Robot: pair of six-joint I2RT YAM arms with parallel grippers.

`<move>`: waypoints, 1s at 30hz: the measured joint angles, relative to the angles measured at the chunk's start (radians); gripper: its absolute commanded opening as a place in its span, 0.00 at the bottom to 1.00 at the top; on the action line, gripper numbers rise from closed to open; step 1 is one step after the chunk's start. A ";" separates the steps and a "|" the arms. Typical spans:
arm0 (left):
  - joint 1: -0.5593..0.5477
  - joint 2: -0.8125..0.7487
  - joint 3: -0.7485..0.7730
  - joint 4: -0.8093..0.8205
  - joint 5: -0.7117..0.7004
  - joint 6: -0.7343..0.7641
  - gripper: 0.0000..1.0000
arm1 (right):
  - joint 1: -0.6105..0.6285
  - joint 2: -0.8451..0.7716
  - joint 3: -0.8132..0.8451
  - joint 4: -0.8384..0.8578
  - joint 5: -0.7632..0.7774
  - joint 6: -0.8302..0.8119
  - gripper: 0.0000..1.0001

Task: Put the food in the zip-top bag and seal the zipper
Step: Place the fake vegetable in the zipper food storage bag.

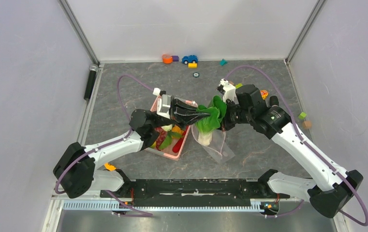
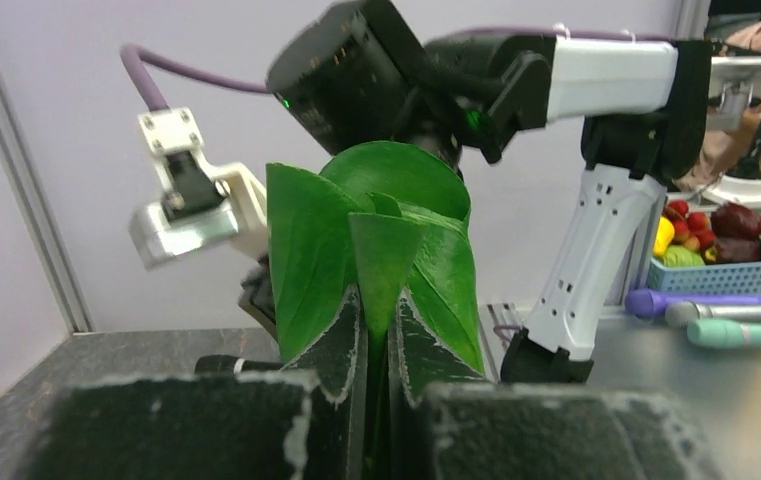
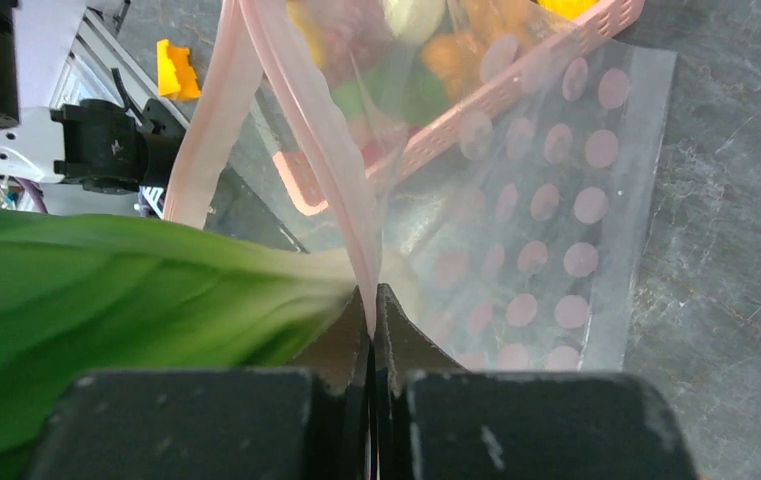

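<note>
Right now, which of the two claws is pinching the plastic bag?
The right gripper, shut on the pink zipper of the zip-top bag; the left gripper instead clamps the leafy bok choy.

Pale lavender-grey panels (image 1: 22, 72) close in a dark, stone-patterned tabletop (image 1: 124, 87) at 9, 12 and 3 o'clock, joined by slanting aluminium posts (image 1: 79, 30) at 11 and 1 o'clock. A black cylinder (image 1: 90, 82) lies along the table's edge at 10 o'clock. A blue toy car (image 1: 189, 59) and small blocks sit near the back panel at 12. A black rail (image 1: 191, 186) and ribbed metal strip (image 1: 162, 205) span the 6 o'clock edge. The light is soft and even. The left wrist view shows a blue basket (image 2: 731, 275) of toy fruit at 3 o'clock.
</note>
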 measured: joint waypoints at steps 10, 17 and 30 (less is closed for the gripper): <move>-0.008 -0.007 -0.028 -0.143 0.116 0.087 0.02 | -0.018 -0.011 0.086 -0.006 0.005 0.007 0.00; -0.009 -0.006 -0.029 -0.246 0.123 0.149 0.10 | -0.028 -0.011 0.126 -0.023 0.032 0.008 0.00; -0.015 -0.044 -0.046 -0.378 0.053 0.106 1.00 | -0.037 -0.009 0.155 -0.022 0.072 0.015 0.00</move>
